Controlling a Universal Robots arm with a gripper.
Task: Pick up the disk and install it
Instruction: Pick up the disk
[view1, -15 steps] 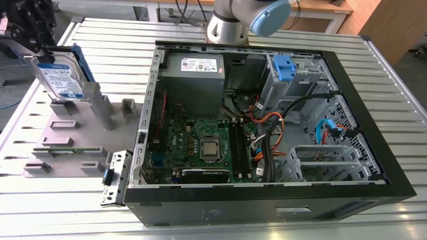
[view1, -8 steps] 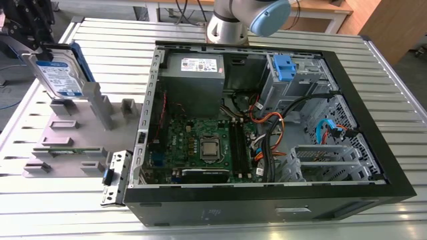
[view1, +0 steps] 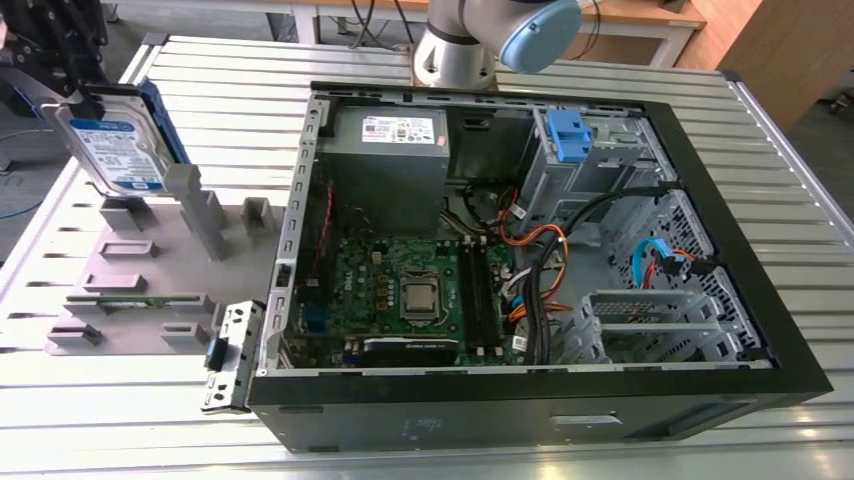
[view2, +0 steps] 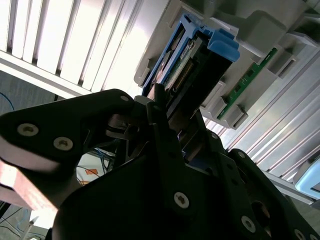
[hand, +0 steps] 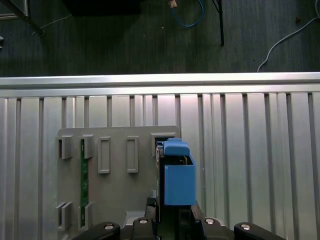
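Note:
The disk (view1: 118, 140) is a silver hard drive with a white-and-blue label and blue side rails. It stands on edge at the exterior view's far left, just over the grey holder plate (view1: 147, 265). My gripper (view1: 78, 92) comes down on its upper end and is shut on it. In the second wrist view the disk (view2: 184, 64) runs out from between my black fingers (view2: 161, 117). The first wrist view looks along the disk's blue rail (hand: 176, 175) end-on, with the gripper (hand: 173, 222) behind it.
An open computer case (view1: 747, 250) lies to the exterior view's right, with a motherboard (view1: 407, 290), a grey power supply (view1: 387, 140), a blue-tabbed drive bay (view1: 567, 135) and loose cables. A green memory stick (hand: 83, 172) sits in the holder plate. The slatted table's edge (hand: 160, 80) is close.

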